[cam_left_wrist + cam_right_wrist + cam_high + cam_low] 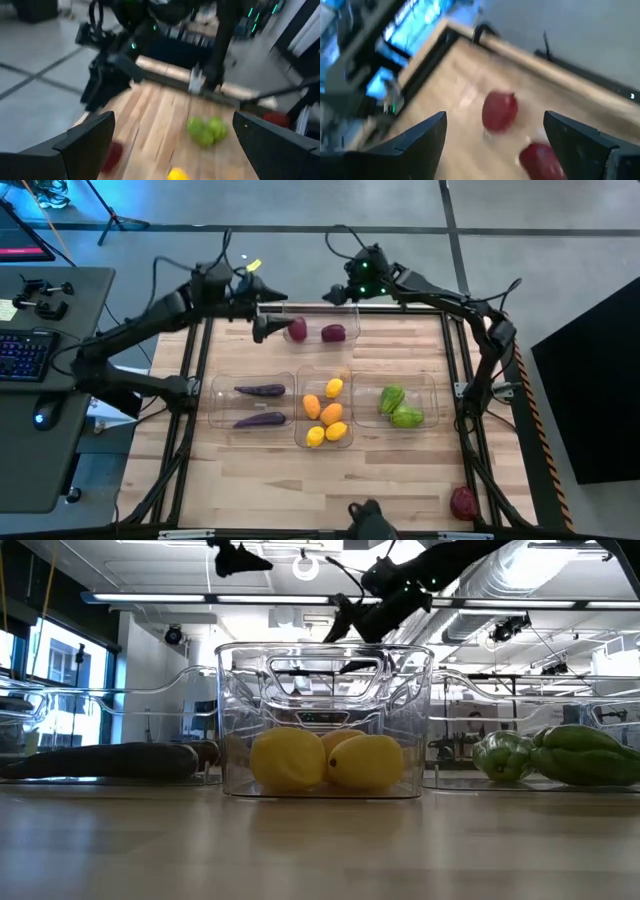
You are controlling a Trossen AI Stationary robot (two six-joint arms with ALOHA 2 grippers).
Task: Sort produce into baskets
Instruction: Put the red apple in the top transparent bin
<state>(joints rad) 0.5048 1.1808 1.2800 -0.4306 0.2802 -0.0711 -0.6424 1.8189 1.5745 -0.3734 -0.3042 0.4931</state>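
Red round piece (462, 502) lies alone at near right table corner, outside any bin. Middle row, three clear bins: left bin (222, 390) holds two purple eggplants (259, 390); centre bin (300, 442) holds five pieces, yellow lemons (315, 436) and orange ones; right bin (432, 385) holds two green ridged pieces (406, 417). Bare wood between row and near edge. Far bin (352, 318) holds two dark red pieces (333, 333). Left gripper (262, 330) hovers at its left end, fingers spread, empty. Right gripper (345, 292) above far edge, fingers apart, empty. No legible writing.
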